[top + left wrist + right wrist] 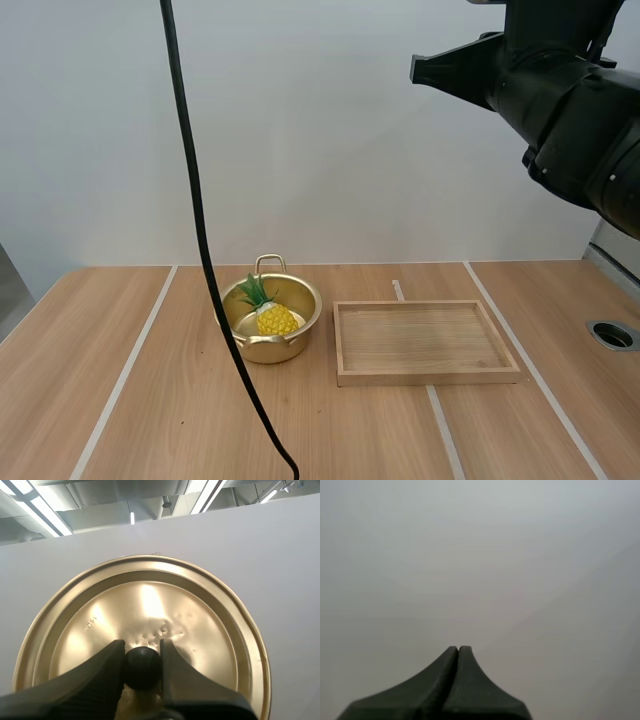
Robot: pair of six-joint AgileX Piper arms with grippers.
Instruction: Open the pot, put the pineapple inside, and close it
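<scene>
A gold pot [292, 295] stands open on the wooden table, left of centre. The yellow pineapple [273, 316] with its green crown lies inside it. In the left wrist view my left gripper [142, 666] is shut on the black knob [142, 667] of the gold lid [145, 615], which is held up with its top face toward the camera. My right gripper [458, 652] is shut on nothing, its fingers together as one wedge before a plain white wall. My right arm [560, 90] is raised high at the right in the high view.
A shallow wooden tray [425, 342] lies just right of the pot, nothing in it. A round metal hole [612, 335] is set in the table near the right edge. White lines cross the tabletop.
</scene>
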